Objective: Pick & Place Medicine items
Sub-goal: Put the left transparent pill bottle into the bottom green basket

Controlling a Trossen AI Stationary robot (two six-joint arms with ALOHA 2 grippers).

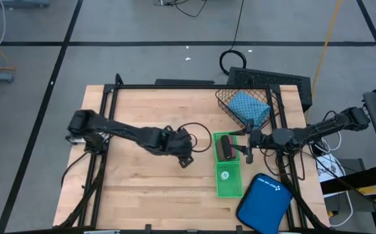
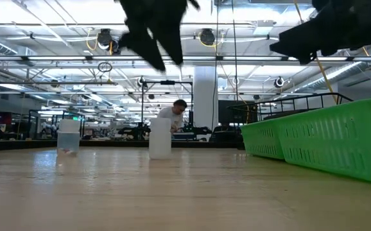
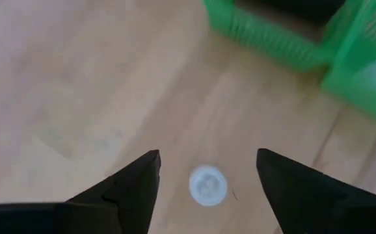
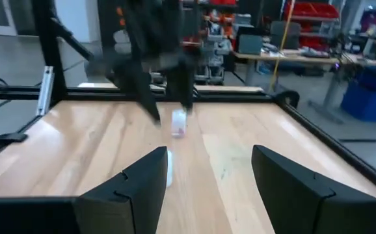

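Left gripper (image 3: 204,179) hovering over tiny white bottle (image 3: 207,185) on bare wood, roughly 9 o'clock of green tray (image 1: 229,183), jaws spread, straddling it. Looks light, rigid, smooth, tippy; take it across sides, mid-height. Right gripper (image 4: 207,175) waiting over tray, jaws spread, empty.

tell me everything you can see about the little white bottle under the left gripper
The white bottle is a small round container, pale and plastic-looking, seen cap-up in the left wrist view. It stands upright on the bare wooden table, short of the green tray. The left gripper hangs above it, fingers open on either side; nothing touches it but the table.
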